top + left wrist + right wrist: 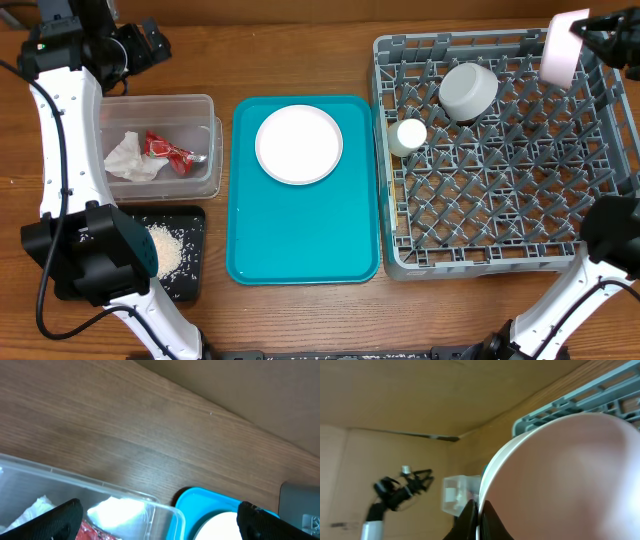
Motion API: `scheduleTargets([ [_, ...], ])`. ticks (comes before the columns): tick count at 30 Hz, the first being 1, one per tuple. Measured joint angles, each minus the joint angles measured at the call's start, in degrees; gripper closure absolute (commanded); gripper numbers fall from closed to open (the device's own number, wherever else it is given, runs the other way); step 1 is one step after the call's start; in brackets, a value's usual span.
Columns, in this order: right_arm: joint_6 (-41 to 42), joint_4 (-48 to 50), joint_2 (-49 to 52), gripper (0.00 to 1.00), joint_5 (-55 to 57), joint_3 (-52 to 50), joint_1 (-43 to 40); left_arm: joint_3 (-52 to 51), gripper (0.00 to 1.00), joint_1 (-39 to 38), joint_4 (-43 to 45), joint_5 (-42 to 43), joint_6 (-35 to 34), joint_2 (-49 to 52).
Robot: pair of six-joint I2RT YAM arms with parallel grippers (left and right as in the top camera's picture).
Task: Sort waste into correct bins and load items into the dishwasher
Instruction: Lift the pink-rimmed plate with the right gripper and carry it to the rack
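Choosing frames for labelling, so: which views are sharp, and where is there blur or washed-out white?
Overhead: sharp, evenly lit, but the plate on the teal tray is washed out nearly white. Left wrist: slightly soft, the left gripper's fingers dark and blurred at the bottom edge. Right wrist: the pink dish, close to the lens, is out of focus.

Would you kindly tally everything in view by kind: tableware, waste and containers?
Tableware: 4 (large white plate, small pink dish, pale grey round bowl, small white cup)
Waste: 3 (crumpled white paper napkin, crinkled red wrapper, white rice-like grains)
Containers: 4 (clear plastic tub, flat black tray, teal tray, grey plastic dish rack)
Total: 11
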Motion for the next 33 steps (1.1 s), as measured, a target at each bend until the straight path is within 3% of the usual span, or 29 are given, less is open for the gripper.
scheduleTargets([
  [6, 5.11, 0.02, -0.74, 0.96, -2.45, -0.11, -0.35, 0.0, 0.0, 0.0, -1.2, 0.0, 0.0, 0.0],
  [11, 7.8, 0.02, -6.93, 0.96, -1.49, -0.5, -0.35, 0.0, 0.0, 0.0, -1.31, 0.0, 0.0, 0.0],
  [18, 12.13, 0.0, -25.94, 0.96, 12.68, -0.37, -0.35, 0.0, 0.0, 0.0, -1.36, 0.0, 0.0, 0.0],
  [22, 14.21, -0.02, -31.65, 0.96, 18.51, 0.17, -0.35, 0.0, 0.0, 0.0, -1.36, 0.0, 0.0, 0.0],
  [27, 15.61, 0.0, -32.22, 0.96, 22.25, 0.17, 0.48, 0.0, 0.0, 0.0, -1.36, 0.0, 0.0, 0.0],
  [33, 18.08, -0.02, -31.3, 0.96, 29.57, -4.83, 8.07, 0.0, 0.0, 0.0, -1.36, 0.0, 0.0, 0.0],
])
